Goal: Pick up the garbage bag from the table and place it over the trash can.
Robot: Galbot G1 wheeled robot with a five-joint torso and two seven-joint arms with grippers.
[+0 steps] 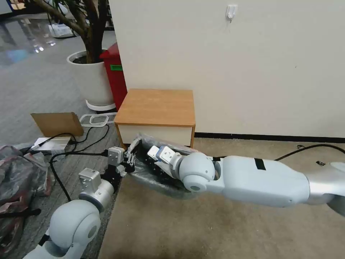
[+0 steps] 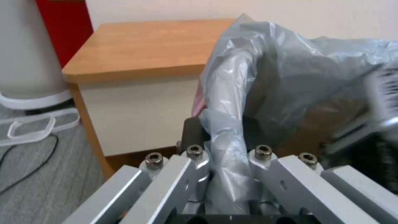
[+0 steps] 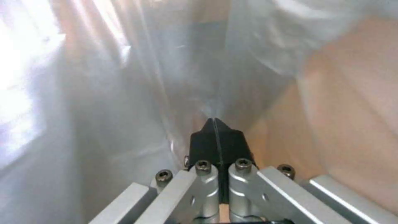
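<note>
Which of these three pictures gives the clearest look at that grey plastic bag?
The left wrist view: the garbage bag billows up crinkled, a fold pinched in the left gripper. The head view shows it small, low before the table, partly behind the arms. The right wrist view shows the plastic from inside, around the shut right gripper.

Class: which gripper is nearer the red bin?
Left. The left gripper grips the garbage bag at its rim, on the side toward the red bin; the right gripper sits farther away, inside the bag.

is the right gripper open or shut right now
Shut: the right gripper's black fingertips meet along a thin seam, inside the garbage bag.
</note>
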